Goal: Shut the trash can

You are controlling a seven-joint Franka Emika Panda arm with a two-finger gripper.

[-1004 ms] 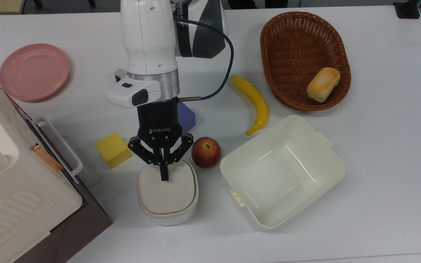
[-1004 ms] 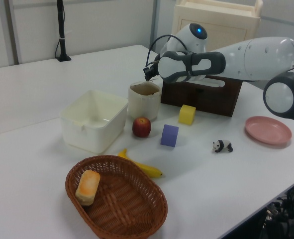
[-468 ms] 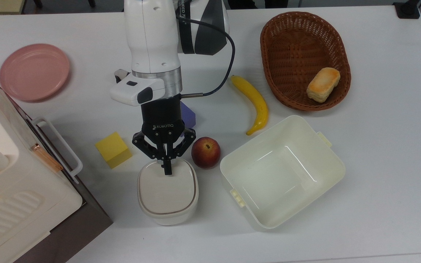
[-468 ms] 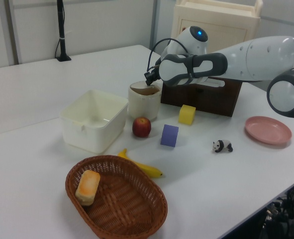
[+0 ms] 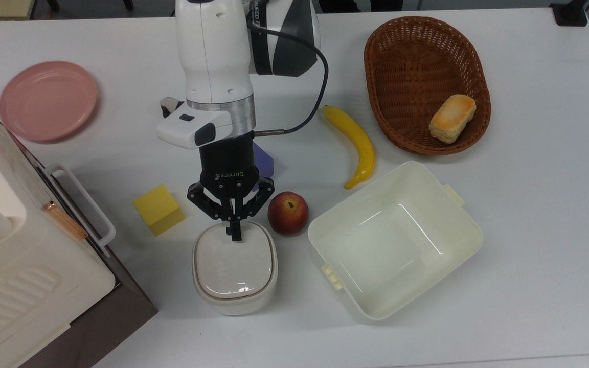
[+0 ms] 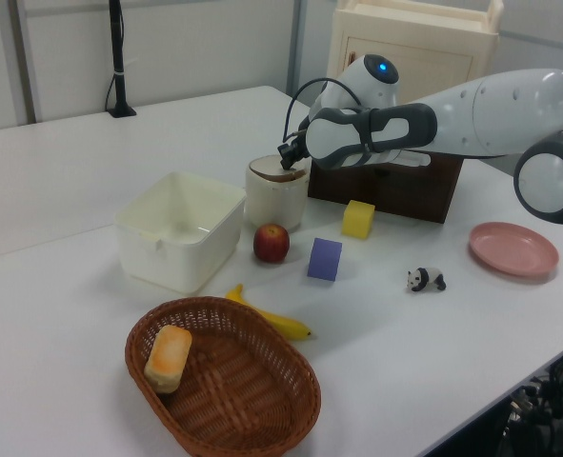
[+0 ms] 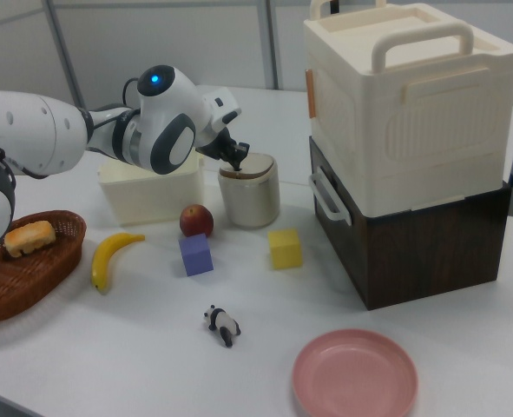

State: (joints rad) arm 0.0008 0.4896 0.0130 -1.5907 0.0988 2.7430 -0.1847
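Cream-white trash can [image 5: 234, 273] with a thin dark seam under its lid; black hand [image 5: 232, 235] on a white-and-grey arm [image 5: 223, 56]. Red apple [image 5: 288, 213], yellow cube [image 5: 159, 209], purple block [image 5: 264, 161] — pink plate [image 5: 48, 100], yellow banana [image 5: 356, 143], brown woven basket [image 5: 384, 76], white worktop [image 5: 529, 204].

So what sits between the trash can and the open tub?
The apple sits between the trash can and the tub, toward their far ends in the top view, close beside both.
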